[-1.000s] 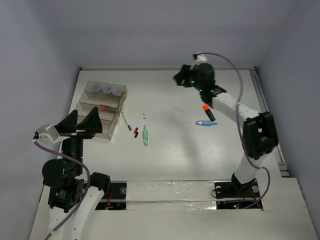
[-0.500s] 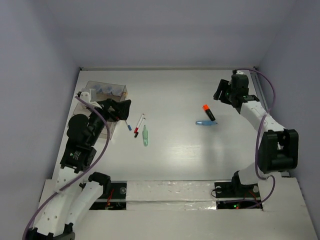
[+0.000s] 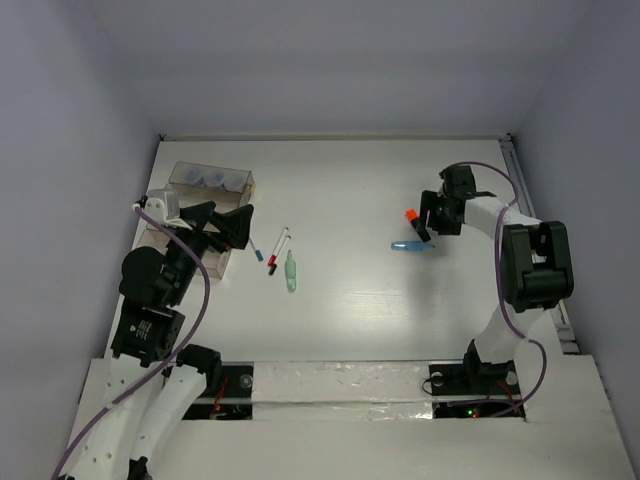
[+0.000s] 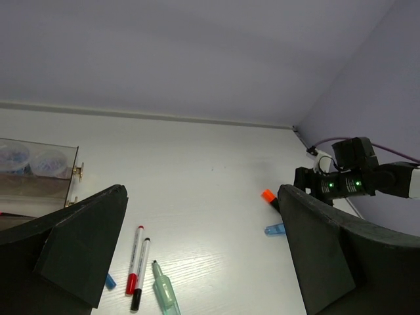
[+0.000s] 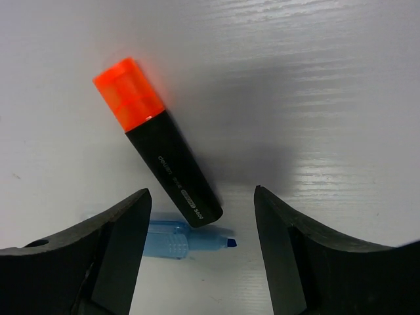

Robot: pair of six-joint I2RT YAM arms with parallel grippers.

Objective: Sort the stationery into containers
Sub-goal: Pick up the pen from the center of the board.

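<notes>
The right jaws hang open and empty over the orange highlighter, far toward the right edge of the bench, so this arm is plainly the nearer one. In the wrist view the highlighter's black tail sits in the gap between them, with the orange cap pointing away. Its long axis runs slightly skewed to the gap, so closing should pinch across its smooth, flat plastic sides. The tail lies over a translucent light blue marker, which may get dragged. The left jaws, spread wide and empty, hover beside the clear containers at the left edge.
</notes>
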